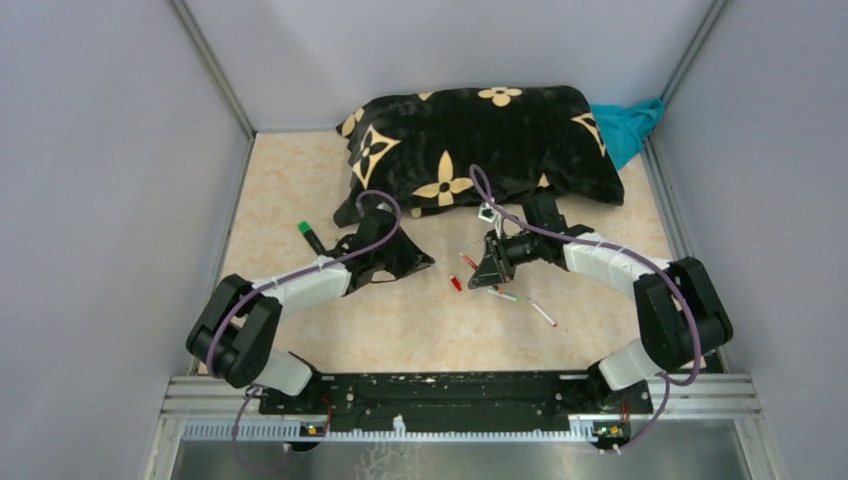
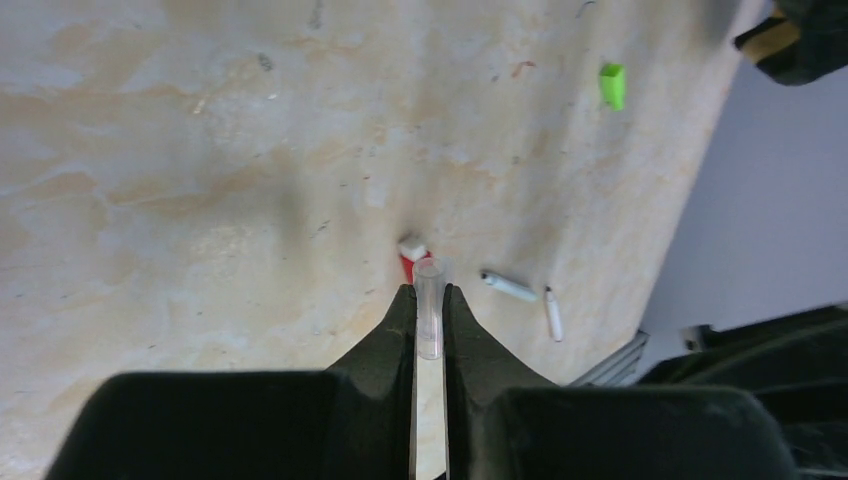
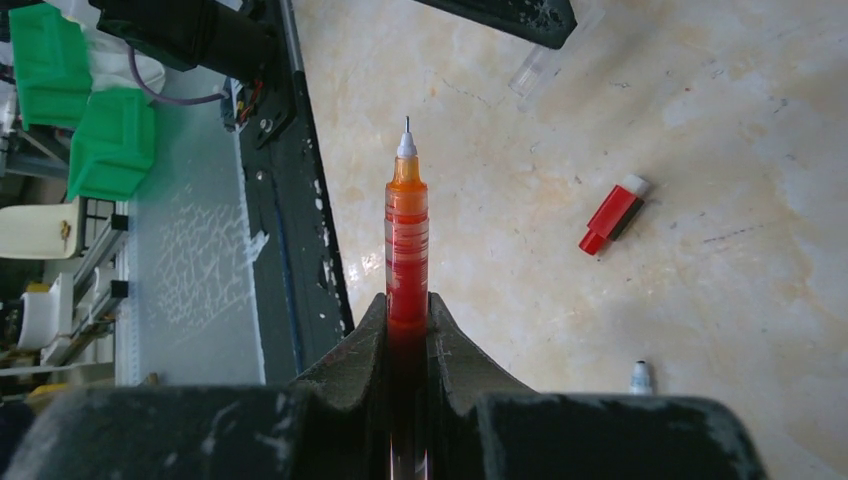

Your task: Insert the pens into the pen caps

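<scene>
My left gripper (image 2: 430, 292) is shut on a clear pen cap (image 2: 430, 305), a short see-through tube whose open end sticks out past the fingertips. My right gripper (image 3: 407, 300) is shut on a red pen (image 3: 407, 225), its fine bare tip pointing away from the fingers. In the right wrist view the clear pen cap (image 3: 537, 65) shows at the top, well apart from the pen's tip. From above, the left gripper (image 1: 422, 264) and right gripper (image 1: 488, 275) face each other over the table's middle. A red pen cap (image 1: 455, 283) lies between them.
Two white pens (image 2: 510, 287) (image 2: 553, 313) lie near the red pen cap (image 2: 412, 264). A green cap (image 2: 612, 85) lies farther off. A black marker with a green end (image 1: 310, 237) rests at the left. A black flowered pillow (image 1: 480, 145) and a teal cloth (image 1: 630, 125) fill the back.
</scene>
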### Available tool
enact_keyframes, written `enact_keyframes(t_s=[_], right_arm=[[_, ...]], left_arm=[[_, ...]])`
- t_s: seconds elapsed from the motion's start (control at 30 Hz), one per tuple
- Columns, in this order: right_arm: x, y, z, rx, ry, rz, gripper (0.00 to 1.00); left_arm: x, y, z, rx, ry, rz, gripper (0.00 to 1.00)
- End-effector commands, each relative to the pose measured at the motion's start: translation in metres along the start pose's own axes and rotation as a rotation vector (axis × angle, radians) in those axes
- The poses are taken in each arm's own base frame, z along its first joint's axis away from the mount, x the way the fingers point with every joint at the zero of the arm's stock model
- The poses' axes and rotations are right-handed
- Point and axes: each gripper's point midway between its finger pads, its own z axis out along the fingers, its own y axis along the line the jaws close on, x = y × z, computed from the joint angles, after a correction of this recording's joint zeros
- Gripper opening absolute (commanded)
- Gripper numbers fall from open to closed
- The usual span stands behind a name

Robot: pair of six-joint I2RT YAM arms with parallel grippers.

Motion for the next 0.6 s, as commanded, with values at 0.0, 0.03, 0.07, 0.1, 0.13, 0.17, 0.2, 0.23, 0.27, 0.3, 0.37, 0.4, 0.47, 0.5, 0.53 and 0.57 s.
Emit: enact_keyframes(t_s=[0.0,0.03,0.07,0.1,0.13,0.17,0.2,0.23,0.27,0.3,0.37,0.4,0.47,0.5,0.53,0.57], right_arm=[[-0.001,0.008,0.017,-0.064,0.004,0.020,0.00],[0.002,0.009,0.021,-0.063,0.016,0.029,0.00],[0.004,0.010,0.024,-0.062,0.027,0.031,0.00],[0.007,0.011,0.027,-0.059,0.037,0.034,0.00],[0.009,0.012,0.030,-0.054,0.046,0.042,0.00],[0.012,0.013,0.033,-0.050,0.052,0.056,0.00],[0.013,0.013,0.035,-0.049,0.053,0.063,0.00],[0.015,0.013,0.037,-0.044,0.055,0.079,0.00],[0.016,0.012,0.038,-0.040,0.057,0.097,0.00],[0.016,0.012,0.039,-0.039,0.055,0.109,0.00],[0.016,0.012,0.041,-0.037,0.054,0.130,0.00],[0.016,0.012,0.041,-0.037,0.054,0.140,0.00],[0.018,0.010,0.043,-0.033,0.057,0.151,0.00],[0.018,0.010,0.043,-0.032,0.060,0.154,0.00],[0.018,0.011,0.043,-0.031,0.061,0.155,0.00],[0.018,0.010,0.044,-0.029,0.061,0.156,0.00]], left_arm=[[-0.006,-0.030,-0.010,0.147,-0.022,-0.084,0.00],[-0.008,-0.034,-0.012,0.166,-0.027,-0.103,0.00],[-0.009,-0.037,-0.013,0.181,-0.031,-0.118,0.00],[-0.010,-0.039,-0.014,0.190,-0.036,-0.135,0.00],[-0.012,-0.041,-0.015,0.198,-0.044,-0.150,0.00],[-0.013,-0.042,-0.016,0.205,-0.050,-0.162,0.00],[-0.015,-0.044,-0.017,0.210,-0.059,-0.174,0.00],[-0.017,-0.045,-0.017,0.214,-0.069,-0.186,0.00],[-0.019,-0.047,-0.019,0.220,-0.078,-0.190,0.00],[-0.022,-0.048,-0.019,0.221,-0.092,-0.191,0.00],[-0.026,-0.050,-0.020,0.225,-0.111,-0.192,0.00],[-0.027,-0.051,-0.020,0.226,-0.119,-0.194,0.00],[-0.030,-0.051,-0.022,0.229,-0.133,-0.196,0.00],[-0.031,-0.052,-0.023,0.234,-0.139,-0.198,0.00],[-0.031,-0.052,-0.023,0.234,-0.142,-0.199,0.00],[-0.031,-0.052,-0.023,0.236,-0.143,-0.199,0.00]])
